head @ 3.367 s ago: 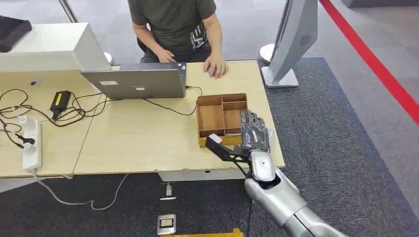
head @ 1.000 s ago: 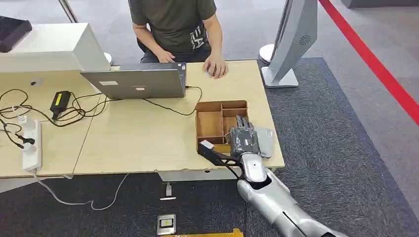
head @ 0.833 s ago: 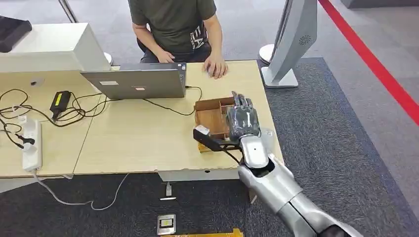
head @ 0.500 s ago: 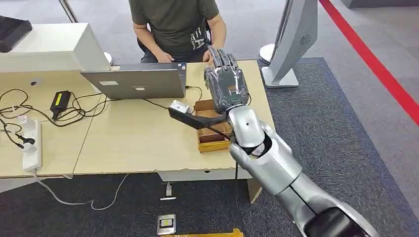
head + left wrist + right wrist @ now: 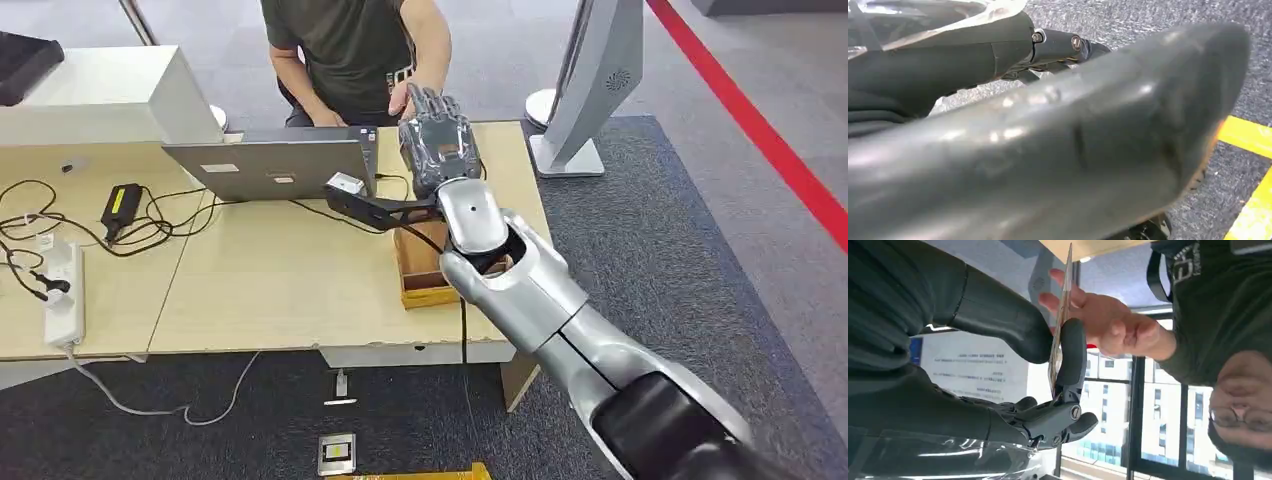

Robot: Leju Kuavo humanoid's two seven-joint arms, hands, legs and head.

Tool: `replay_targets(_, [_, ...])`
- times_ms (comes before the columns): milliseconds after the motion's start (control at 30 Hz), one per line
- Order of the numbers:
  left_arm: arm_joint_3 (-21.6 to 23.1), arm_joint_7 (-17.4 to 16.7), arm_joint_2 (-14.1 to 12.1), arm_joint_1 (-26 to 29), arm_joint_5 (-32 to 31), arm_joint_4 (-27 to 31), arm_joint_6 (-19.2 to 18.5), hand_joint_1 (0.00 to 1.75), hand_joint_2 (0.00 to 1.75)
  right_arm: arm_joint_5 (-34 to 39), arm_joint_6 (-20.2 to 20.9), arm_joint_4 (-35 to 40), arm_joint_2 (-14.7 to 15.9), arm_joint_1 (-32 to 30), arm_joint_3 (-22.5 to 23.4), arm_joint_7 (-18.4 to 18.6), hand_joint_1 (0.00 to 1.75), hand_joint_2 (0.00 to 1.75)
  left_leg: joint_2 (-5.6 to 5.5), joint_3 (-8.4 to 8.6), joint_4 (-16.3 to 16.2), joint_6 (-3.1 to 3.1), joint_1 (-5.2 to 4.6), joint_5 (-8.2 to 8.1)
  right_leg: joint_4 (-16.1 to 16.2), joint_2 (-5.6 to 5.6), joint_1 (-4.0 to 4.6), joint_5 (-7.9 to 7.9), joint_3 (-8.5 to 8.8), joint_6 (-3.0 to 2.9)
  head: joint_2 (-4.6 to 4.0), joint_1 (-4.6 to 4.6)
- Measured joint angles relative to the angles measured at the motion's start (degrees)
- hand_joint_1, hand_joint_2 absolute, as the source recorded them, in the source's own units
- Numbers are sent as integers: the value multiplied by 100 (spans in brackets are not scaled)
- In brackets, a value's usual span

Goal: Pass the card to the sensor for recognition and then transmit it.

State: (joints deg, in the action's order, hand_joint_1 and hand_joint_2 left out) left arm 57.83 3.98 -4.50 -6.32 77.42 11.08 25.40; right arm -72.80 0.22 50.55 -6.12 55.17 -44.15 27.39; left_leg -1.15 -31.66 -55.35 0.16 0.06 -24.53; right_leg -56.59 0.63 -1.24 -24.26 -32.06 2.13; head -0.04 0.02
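Between the thick thumb and a dark finger of the right hand (image 5: 1048,375), the card (image 5: 1060,322) was pinched edge-on, held upright so that its free end projected beyond the fingertips. That grip left most of the card exposed, which appears meant to give a receiver something to take. Just beyond the fingertips, a person's hand (image 5: 1108,325) was open, its fingers touching or very nearly touching the card's far face; which of the two could not be determined. In the head view the right hand (image 5: 437,150) was raised above the table (image 5: 270,290), with the wooden tray (image 5: 420,275) below and behind the wrist and the laptop (image 5: 275,165) to its side. The handover seemed under way, not complete. The left hand hung low, fully open.
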Motion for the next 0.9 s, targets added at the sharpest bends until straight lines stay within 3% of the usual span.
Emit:
replay_targets(267, [0, 0, 9, 14, 120, 0, -9, 0, 0, 124, 148, -828, 4, 340, -31, 360, 175, 175, -1, 0, 0, 0, 0, 0, 1, 0, 0, 0, 1, 0, 0, -2])
replay_targets(500, [0, 0, 50, 17, 142, 2, -227, 0, 0, -145, 109, -1025, 57, 323, -96, 557, 175, 175, 0, 2, -4, 0, 0, 0, 1, 1, 0, 1, -2, 0, 0, -2])
replay_targets(533, [0, 0, 57, 17, 140, 2, -245, 0, 0, -218, 155, -1023, 100, 323, -98, 581, 40, 175, 0, 3, -4, 0, 0, 0, 1, 0, 0, 1, -2, 0, 0, -2])
replay_targets(567, [0, 0, 61, 20, 140, 2, -262, 0, 0, -317, 203, -1014, 144, 319, -98, 640, 0, 0, 0, 2, -4, 0, 0, 0, 1, 0, 0, 1, -2, 0, 0, -2])
replay_targets(900, [11, 0, 74, 39, 52, 2, -321, 0, 0, -833, 707, -572, 756, 241, 54, 717, 0, 0, 0, 2, -7, 1, 0, 0, 2, 1, -1, 2, 0, 0, 0, -2])
